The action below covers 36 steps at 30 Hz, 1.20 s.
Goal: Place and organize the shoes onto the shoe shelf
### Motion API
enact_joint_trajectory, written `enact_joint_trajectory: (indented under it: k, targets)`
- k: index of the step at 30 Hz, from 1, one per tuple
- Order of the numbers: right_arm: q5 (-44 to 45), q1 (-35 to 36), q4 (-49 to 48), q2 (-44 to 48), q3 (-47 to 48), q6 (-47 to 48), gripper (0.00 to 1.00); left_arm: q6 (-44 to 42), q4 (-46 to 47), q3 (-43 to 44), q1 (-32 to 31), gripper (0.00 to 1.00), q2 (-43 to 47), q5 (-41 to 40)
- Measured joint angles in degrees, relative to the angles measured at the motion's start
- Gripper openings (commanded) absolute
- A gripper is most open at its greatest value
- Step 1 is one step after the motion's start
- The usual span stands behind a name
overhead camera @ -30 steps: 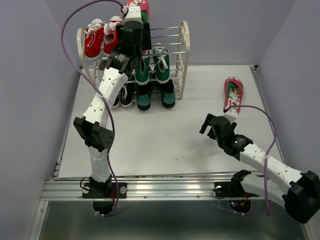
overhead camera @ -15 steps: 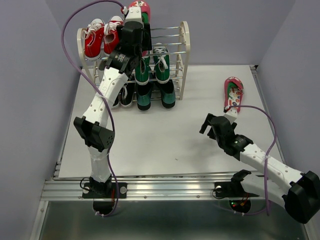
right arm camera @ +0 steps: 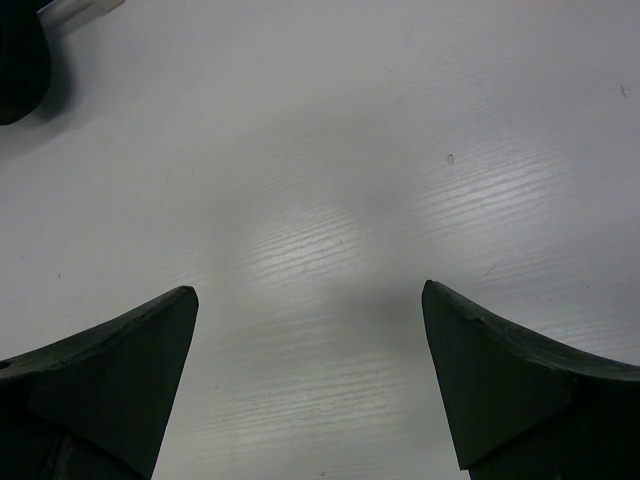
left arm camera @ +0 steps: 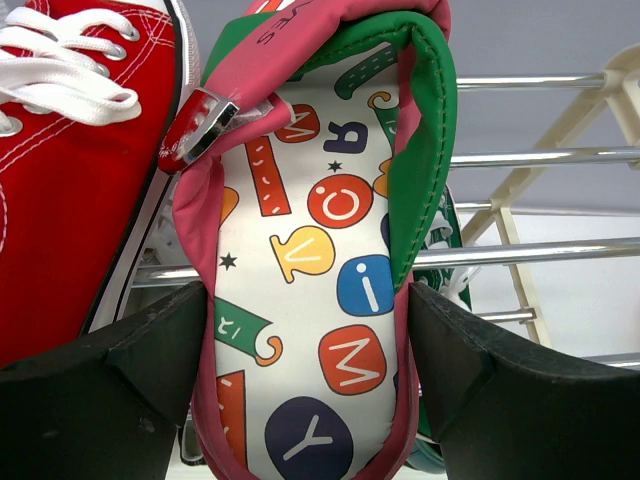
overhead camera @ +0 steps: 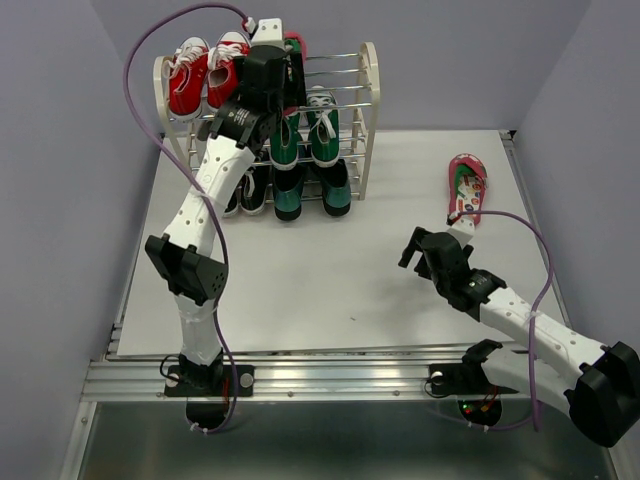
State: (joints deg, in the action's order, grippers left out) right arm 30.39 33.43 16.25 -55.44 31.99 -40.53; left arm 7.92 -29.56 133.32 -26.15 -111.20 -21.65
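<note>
My left gripper (overhead camera: 270, 58) is opening around a pink-red flip-flop (left arm camera: 320, 250) with a white lettered footbed, which is over the top tier of the shoe shelf (overhead camera: 367, 110), next to the red sneakers. Only the flip-flop's tip (overhead camera: 295, 42) shows in the top view. The second flip-flop (overhead camera: 466, 186) lies on the table at the right. My right gripper (overhead camera: 415, 247) is open and empty, low over the table just in front of it. Green sneakers (overhead camera: 304, 135) sit on the middle tier and dark teal loafers (overhead camera: 310, 190) on the bottom tier.
Red sneakers (overhead camera: 205, 75) fill the left of the top tier and show in the left wrist view (left arm camera: 70, 150). Dark shoes (overhead camera: 245, 195) stand at the bottom left of the rack. Purple walls close in the table (overhead camera: 330, 270) on three sides.
My left gripper has lowered the flip-flop towards the top tier; less of it shows above the wrist. The right arm has not moved.
</note>
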Motion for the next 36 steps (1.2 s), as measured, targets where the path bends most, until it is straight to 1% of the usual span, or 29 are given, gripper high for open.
enact_joint_trajectory:
  k: [5, 6, 7, 23, 28, 30, 34, 35, 36]
  targets:
    - [-0.39, 0.0, 0.0, 0.0, 0.0, -0.04, 1.0, 1.01, -0.44, -2.75, -0.02, 0.87, 2.47, 0.68]
    - [-0.44, 0.0, 0.0, 0.0, 0.0, -0.02, 1.0, 1.22, -0.59, -3.1, -0.02, 0.89, 2.86, 0.74]
    - [-0.46, 0.0, 0.0, 0.0, 0.0, -0.02, 1.0, 1.4, -0.76, -3.41, -0.02, 0.99, 3.19, 0.9]
    - [-1.75, 0.0, 0.02, -0.15, 0.28, 1.18, 1.0, 2.71, -1.25, -3.96, -0.68, 0.99, 8.37, 1.99]
    - [-1.66, -0.17, 0.04, -1.92, 2.49, 2.23, 1.0, 2.89, -1.36, -5.27, -2.49, 0.99, 11.58, 1.9]
    - [-1.68, -0.74, 0.07, -3.41, 3.82, 2.78, 1.0, 3.41, -0.22, -10.47, -3.98, 0.99, 16.04, 1.42]
    - [-1.88, -4.94, -0.02, -7.89, 7.45, 4.59, 1.0, 6.45, 3.17, -28.46, -8.13, 0.99, 30.01, 0.13]
    - [-1.99, -6.23, 0.07, -8.87, 8.24, 5.42, 1.0, 8.13, 4.7, -35.6, -9.62, 0.99, 35.36, -0.22]
    - [-2.19, -7.58, 0.07, -9.9, 9.05, 5.88, 1.0, 8.92, 5.27, -38.32, -10.54, 0.99, 37.66, -0.31]
